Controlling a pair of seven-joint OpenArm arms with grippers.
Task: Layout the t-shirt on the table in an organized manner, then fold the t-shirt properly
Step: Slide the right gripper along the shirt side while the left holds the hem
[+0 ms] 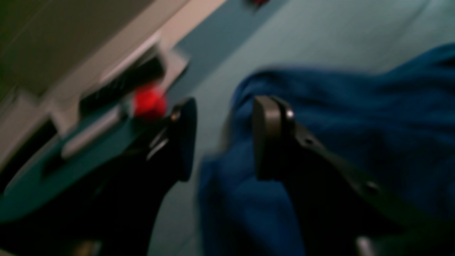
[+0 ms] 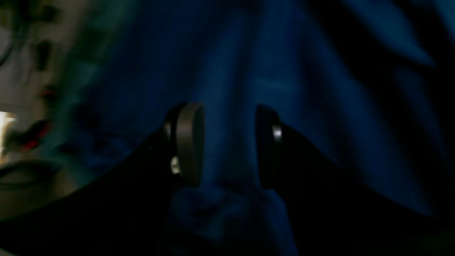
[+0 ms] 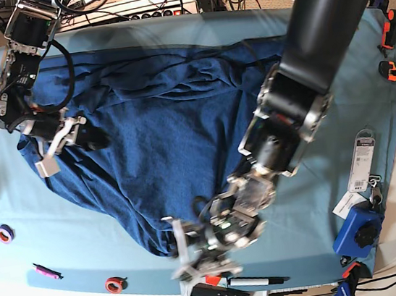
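Observation:
The dark blue t-shirt [image 3: 158, 124] lies spread but wrinkled across the teal table [image 3: 63, 231], its lower part tapering toward the front edge. My left gripper [image 3: 197, 254] hovers at that lower tip. In the left wrist view it [image 1: 225, 121] is open, with table cloth [image 1: 320, 32] showing in the gap and the shirt [image 1: 355, 124] behind its right finger. My right gripper [image 3: 59, 144] sits at the shirt's left edge. In the blurred right wrist view, its fingers [image 2: 229, 142] stand apart over blue fabric [image 2: 231, 71], with a bunch of cloth low between them.
A purple tape ring [image 3: 5, 233], a pink marker [image 3: 45, 271] and a red ring [image 3: 114, 284] lie at the front left. A black pen and remote [image 3: 217, 291] rest by the front edge. Tags [image 3: 363, 155], a blue clamp [image 3: 358, 229] and orange clamps [image 3: 387, 28] line the right side.

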